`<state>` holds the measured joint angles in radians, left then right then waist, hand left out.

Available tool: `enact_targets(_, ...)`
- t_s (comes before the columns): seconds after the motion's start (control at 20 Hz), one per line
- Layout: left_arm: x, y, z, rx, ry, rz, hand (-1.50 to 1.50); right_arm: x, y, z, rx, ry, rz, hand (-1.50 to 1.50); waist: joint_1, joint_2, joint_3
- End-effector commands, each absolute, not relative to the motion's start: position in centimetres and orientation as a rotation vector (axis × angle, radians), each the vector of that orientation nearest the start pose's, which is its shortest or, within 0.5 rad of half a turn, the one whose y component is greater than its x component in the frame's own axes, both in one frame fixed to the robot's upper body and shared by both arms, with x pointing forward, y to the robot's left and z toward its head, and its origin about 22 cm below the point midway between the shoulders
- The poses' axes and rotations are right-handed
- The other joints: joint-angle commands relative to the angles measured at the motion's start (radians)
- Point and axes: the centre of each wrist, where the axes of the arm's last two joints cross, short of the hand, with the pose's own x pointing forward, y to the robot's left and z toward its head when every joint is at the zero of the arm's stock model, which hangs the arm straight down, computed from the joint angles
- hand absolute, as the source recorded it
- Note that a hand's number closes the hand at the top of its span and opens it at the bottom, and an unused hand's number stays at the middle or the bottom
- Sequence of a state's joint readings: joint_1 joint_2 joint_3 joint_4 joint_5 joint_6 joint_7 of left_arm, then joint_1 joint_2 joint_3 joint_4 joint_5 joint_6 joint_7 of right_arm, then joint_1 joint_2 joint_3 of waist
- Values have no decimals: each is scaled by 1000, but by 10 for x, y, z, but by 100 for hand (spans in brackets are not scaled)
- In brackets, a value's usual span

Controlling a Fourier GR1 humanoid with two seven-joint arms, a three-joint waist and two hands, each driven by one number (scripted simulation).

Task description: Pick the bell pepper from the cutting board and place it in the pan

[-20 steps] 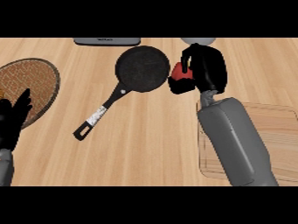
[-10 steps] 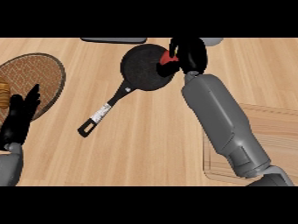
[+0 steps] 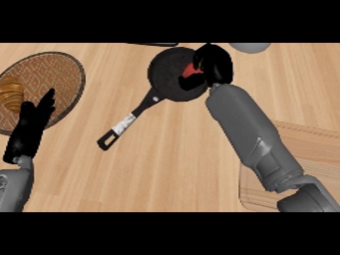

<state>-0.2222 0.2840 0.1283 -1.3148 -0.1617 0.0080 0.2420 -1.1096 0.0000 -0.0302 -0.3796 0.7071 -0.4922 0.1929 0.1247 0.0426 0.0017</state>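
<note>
The red bell pepper [image 3: 191, 73] sits in the curled black right hand [image 3: 215, 63], which is positioned over the right part of the round black frying pan [image 3: 174, 80]; only a patch of red shows between the fingers and thumb, so whether the pepper already touches the pan's floor cannot be told. Judged from this, the pick is done and the carry is all but finished: the light wooden cutting board [image 3: 327, 154], well off to the right of the pan and nearer the robot, shows no pepper on it, and what remains is to lower if needed, open the fingers, and draw the hand away. The right hand is closed round the pepper, its fingers wrapped over the top and hiding most of it, with the grey forearm running from the pan's right rim back across the cutting board's corner. The pan's long handle [image 3: 128, 122] slants away to the pan's lower left. Further left of the pan lies a round woven brown mat [image 3: 55, 74] bearing a golden croissant [image 3: 12, 92], and the black left hand [image 3: 33, 127] rests at that mat's near edge, fingers straight and holding nothing.
</note>
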Motion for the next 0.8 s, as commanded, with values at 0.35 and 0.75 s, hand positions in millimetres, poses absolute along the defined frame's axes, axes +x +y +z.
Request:
enact_targets(0.35,312,304,35,402,-1313,-243,0,436,-104,46,-610,-1451,465,-150,51,24,2)
enact_targets(0.75,318,301,38,384,-1312,-236,0,440,-104,56,-582,-1584,296,-150,64,24,2)
